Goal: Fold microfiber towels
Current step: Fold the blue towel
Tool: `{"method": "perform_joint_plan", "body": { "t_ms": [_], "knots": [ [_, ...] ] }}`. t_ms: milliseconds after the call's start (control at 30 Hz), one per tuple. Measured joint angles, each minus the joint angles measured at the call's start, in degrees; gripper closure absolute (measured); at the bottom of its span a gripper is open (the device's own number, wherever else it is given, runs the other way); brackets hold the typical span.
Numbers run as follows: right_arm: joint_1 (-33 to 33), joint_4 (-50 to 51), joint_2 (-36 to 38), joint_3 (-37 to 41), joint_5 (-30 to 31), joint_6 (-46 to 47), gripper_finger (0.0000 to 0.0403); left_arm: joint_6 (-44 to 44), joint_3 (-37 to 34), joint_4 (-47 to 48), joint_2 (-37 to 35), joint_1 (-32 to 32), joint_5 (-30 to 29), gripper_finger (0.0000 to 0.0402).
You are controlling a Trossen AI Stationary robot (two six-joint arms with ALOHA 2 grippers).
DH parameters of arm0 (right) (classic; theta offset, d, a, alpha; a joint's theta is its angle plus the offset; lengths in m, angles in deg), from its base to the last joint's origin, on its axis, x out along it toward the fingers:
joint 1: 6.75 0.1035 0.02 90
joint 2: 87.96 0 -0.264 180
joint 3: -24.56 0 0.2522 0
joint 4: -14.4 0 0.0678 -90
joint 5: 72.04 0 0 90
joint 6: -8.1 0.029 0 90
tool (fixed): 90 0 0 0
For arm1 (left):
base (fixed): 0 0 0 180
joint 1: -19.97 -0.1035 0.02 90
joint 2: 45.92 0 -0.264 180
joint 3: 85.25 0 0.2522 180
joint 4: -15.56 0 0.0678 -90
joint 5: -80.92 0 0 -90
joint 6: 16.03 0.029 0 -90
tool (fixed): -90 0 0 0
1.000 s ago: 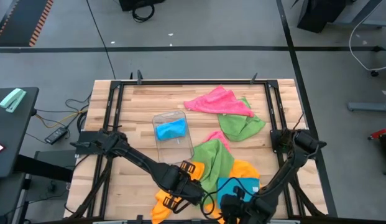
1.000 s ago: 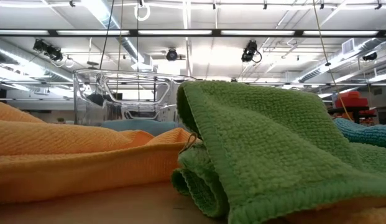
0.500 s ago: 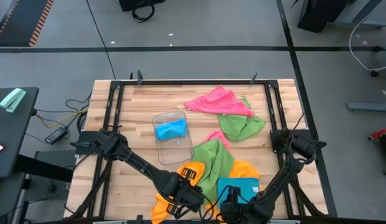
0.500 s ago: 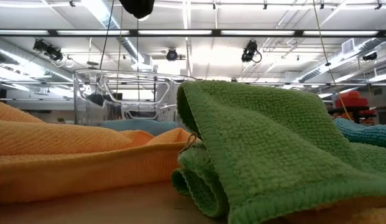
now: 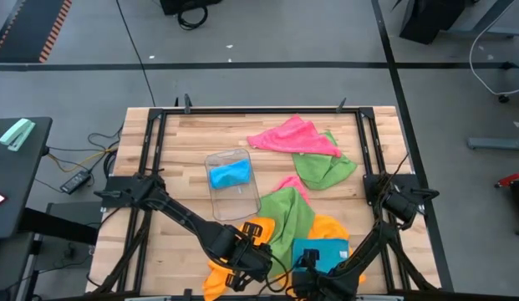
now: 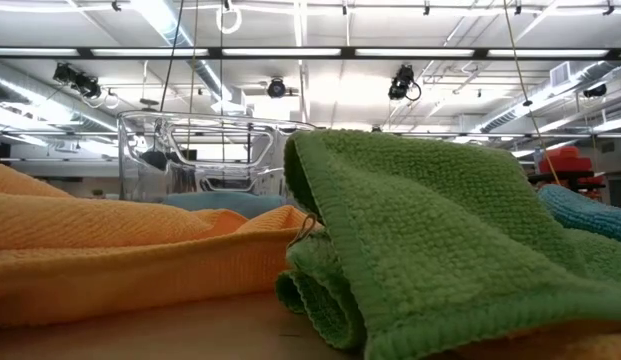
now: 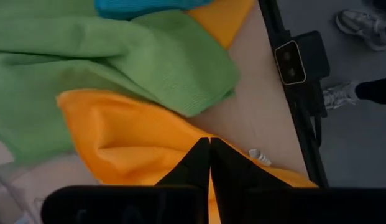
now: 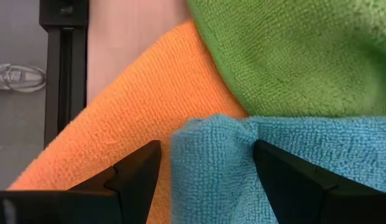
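Right arm lowered; blue towel (image 8: 255,162) between fingers (image 8: 140,171)

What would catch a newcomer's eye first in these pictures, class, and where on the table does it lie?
The bright heap of towels at the near edge stands out first: a green towel draped over an orange towel, with a blue towel on top, where both arms work. Farther back lie a pink towel and a second green towel. To the left of them, a clear plastic tray holds a blue cloth.
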Motion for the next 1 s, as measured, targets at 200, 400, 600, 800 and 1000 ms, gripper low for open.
{"method": "perform_joint_plan", "body": {
  "t_ms": [200, 400, 600, 800, 1000],
  "knots": [
    [0.0, -0.5, -0.4, -0.1, 0.2, 4.5, 0.0164, -1.0, 0.0, 0.1, -0.5, -0.2, -0.6, 0.0383],
    [0.0, -0.2, -0.5, 0.0, 0.2, 6.7, 0.0241, -1.0, 0.0, 0.1, -0.6, -0.3, -0.6, 0.0386],
    [0.2, -0.1, 1.1, 0.1, -0.1, 7.2, 0.0304, -1.0, 0.0, 0.2, -0.6, -0.3, -0.6, 0.0387],
    [1.2, -0.3, 1.4, 0.1, -0.3, 7.1, 0.0323, -1.0, 0.0, 0.3, -0.6, -0.3, -0.6, 0.0375],
    [1.6, -0.6, 2.9, 0.1, -0.3, 8.6, 0.0321, -1.0, 0.0, 0.2, -0.6, -0.3, -0.6, 0.0383]
  ]
}}
